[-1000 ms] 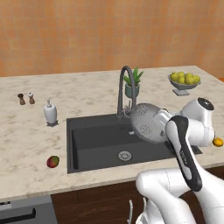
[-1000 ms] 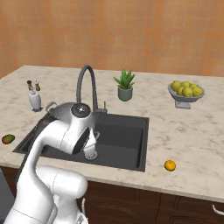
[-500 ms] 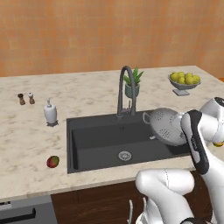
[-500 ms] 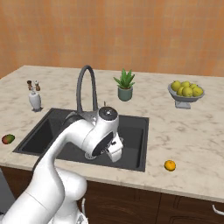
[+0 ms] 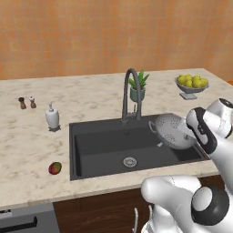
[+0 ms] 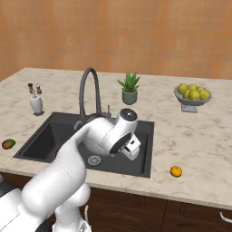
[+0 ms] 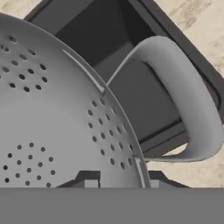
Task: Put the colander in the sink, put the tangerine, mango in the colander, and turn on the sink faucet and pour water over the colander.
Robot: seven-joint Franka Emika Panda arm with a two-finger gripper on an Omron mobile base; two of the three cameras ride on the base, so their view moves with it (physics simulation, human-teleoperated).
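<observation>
The light-grey perforated colander [image 5: 173,131] hangs tilted on its side above the right part of the dark sink [image 5: 104,148]. My gripper [image 5: 188,134] is shut on its rim. In the hand view the colander [image 7: 52,113] spreads across the left, one loop handle [image 7: 194,109] arches to the right, and the rim passes between my gripper [image 7: 120,181] tips. The gooseneck faucet [image 5: 129,93] stands behind the basin. The mango [image 5: 54,168] lies on the counter left of the sink. The tangerine [image 6: 176,171] rests on the counter right of the sink [image 6: 43,136], near the front edge.
A footed dish of yellow-green fruit [image 5: 191,83] stands at the back right. A potted plant [image 5: 138,86] sits beside the faucet. A soap dispenser [image 5: 52,117] and two small shakers [image 5: 27,103] stand left of the sink. My arm [image 6: 97,136] covers much of the basin.
The arm has swung right, carrying the colander from near the faucet to over the sink's right part and slightly lower. The grip stays shut.
</observation>
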